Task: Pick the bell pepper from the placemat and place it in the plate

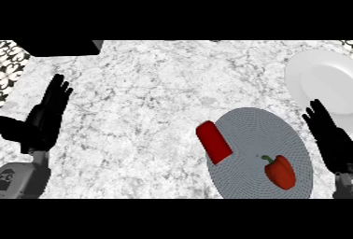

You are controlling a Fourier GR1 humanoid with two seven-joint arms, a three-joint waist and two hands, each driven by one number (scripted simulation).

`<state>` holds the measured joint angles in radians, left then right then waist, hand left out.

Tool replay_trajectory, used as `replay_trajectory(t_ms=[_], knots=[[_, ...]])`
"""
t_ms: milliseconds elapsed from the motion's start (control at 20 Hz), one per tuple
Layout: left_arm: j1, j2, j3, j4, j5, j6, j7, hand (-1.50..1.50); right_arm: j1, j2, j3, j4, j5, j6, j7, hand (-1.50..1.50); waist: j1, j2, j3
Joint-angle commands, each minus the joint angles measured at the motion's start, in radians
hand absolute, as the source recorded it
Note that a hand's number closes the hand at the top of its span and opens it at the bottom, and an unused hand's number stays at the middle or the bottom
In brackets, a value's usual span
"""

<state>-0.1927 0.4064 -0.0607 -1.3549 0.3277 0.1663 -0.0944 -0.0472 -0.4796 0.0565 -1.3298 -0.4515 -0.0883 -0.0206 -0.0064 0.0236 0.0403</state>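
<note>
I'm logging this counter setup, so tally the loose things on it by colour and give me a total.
Red: 2, the bell pepper and a red block lying across the placemat's left edge
Grey: 1, the round placemat
White: 1, the plate at the right edge
Total: 4

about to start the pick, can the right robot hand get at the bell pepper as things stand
Probably yes. The right robot hand is open just right of the placemat, and the bell pepper lies uncovered on the mat's near right part, with nothing between them.
</note>
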Motion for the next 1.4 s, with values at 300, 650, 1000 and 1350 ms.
replay_trajectory(t_ms=[300, 650, 1000, 1350], knots=[[0.069, -0.028, -0.095, 0.078, -0.065, 0.027, 0.103, 0.00, -0.260, -0.234, 0.150, -0.279, 0.214, 0.370, -0.116, 1.50, 0.053, -0.081, -0.070], [0.088, -0.076, -0.138, 0.030, -0.103, 0.122, 0.209, 0.00, -0.009, -0.146, 0.139, -0.114, 0.204, 0.426, -0.543, 1.50, 0.005, -0.018, -0.032], [0.119, -0.091, -0.169, -0.021, -0.138, 0.145, 0.207, 0.00, -0.047, -0.265, 0.247, -0.026, 0.398, 0.708, -0.881, -1.50, 0.030, -0.023, -0.036], [0.095, -0.100, -0.166, -0.038, -0.145, 0.156, 0.264, 0.00, -0.152, -0.351, 0.288, -0.001, 0.711, 0.422, -0.943, -1.50, 0.026, -0.021, -0.038]])
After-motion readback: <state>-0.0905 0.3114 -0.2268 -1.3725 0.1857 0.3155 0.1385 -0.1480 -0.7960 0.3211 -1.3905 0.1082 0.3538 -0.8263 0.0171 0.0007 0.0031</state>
